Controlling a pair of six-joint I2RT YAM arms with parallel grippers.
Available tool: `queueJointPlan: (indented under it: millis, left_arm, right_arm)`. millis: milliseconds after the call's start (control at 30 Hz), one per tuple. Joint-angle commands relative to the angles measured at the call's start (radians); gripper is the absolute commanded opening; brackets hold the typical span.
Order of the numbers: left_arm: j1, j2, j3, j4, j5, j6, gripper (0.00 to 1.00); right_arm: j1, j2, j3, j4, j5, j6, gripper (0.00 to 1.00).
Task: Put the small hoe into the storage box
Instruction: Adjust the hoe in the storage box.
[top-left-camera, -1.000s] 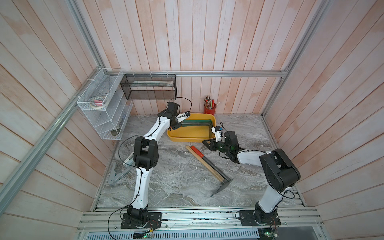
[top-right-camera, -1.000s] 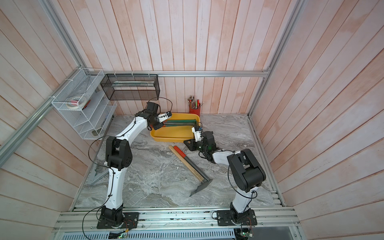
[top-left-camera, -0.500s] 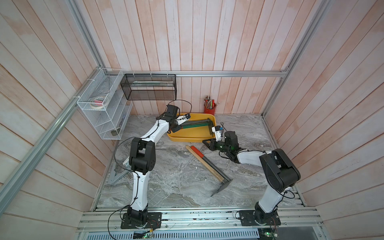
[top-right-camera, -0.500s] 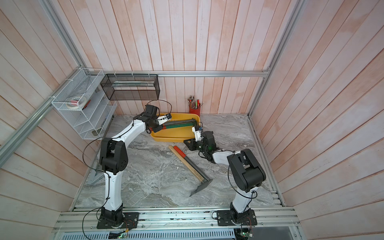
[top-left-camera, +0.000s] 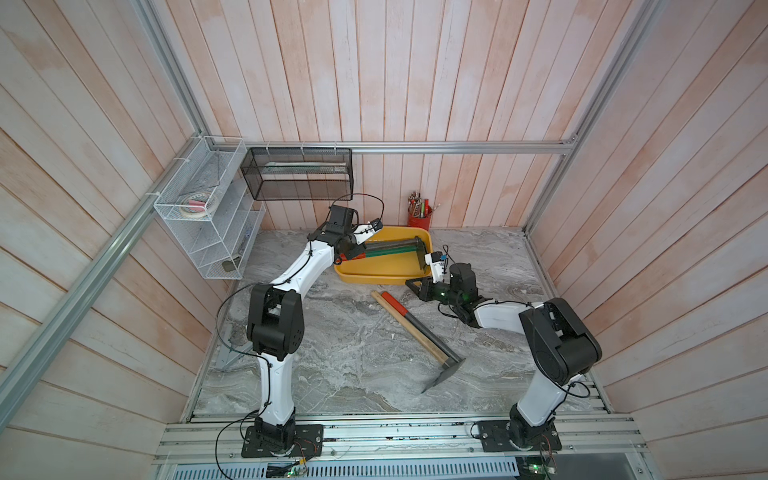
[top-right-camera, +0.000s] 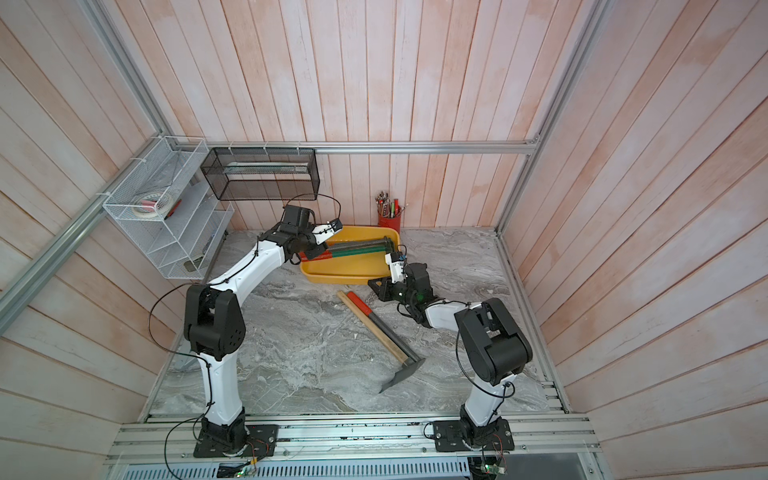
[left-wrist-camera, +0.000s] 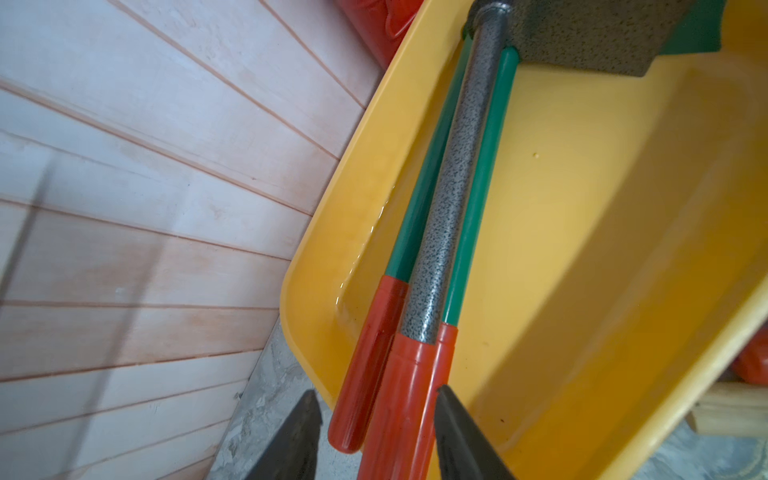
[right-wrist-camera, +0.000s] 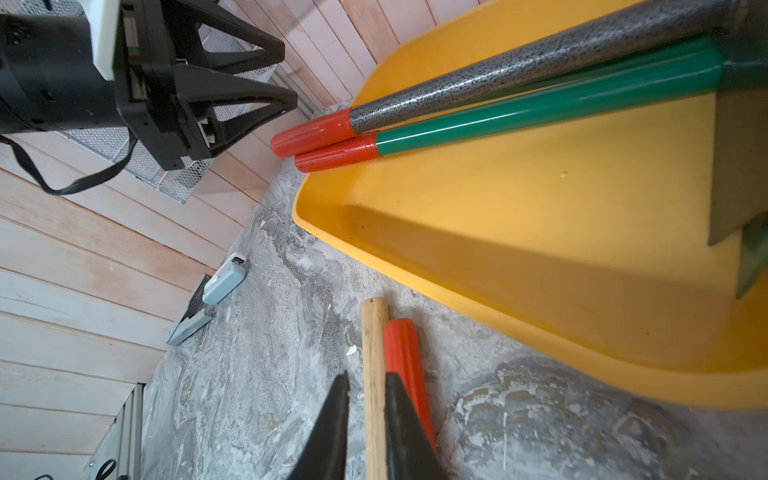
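Marble floor, plank walls. I have just let go: my left gripper now stands parted and empty over the rim of the storage box. The small hoe lies inside, its red grip overhanging the rim, so delivery looks done. My right gripper hovers over a wooden handle beside the box; it is not pinching it. The blade is cropped.
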Motion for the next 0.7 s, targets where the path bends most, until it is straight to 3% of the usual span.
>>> queueJointPlan:
  millis: [0, 133, 400, 667]
  left_arm:
    - [0.002, 0.033, 0.02, -0.007, 0.056, -0.057, 0.67]
    - [0.001, 0.138, 0.22, -0.127, 0.138, -0.091, 0.76]
    - [-0.01, 0.312, 0.474, -0.252, 0.229, -0.027, 0.77]
    - [-0.009, 0.361, 0.48, -0.241, 0.251, 0.01, 0.77]
  right_arm:
    - [-0.042, -0.067, -0.006, -0.005, 0.043, 0.015, 0.25]
    - [-0.107, -0.123, -0.027, 0.029, 0.035, 0.103, 0.28]
    - [-0.177, -0.247, -0.105, 0.085, 0.032, 0.209, 0.28]
    - [-0.192, -0.279, -0.11, 0.044, 0.041, 0.191, 0.28]
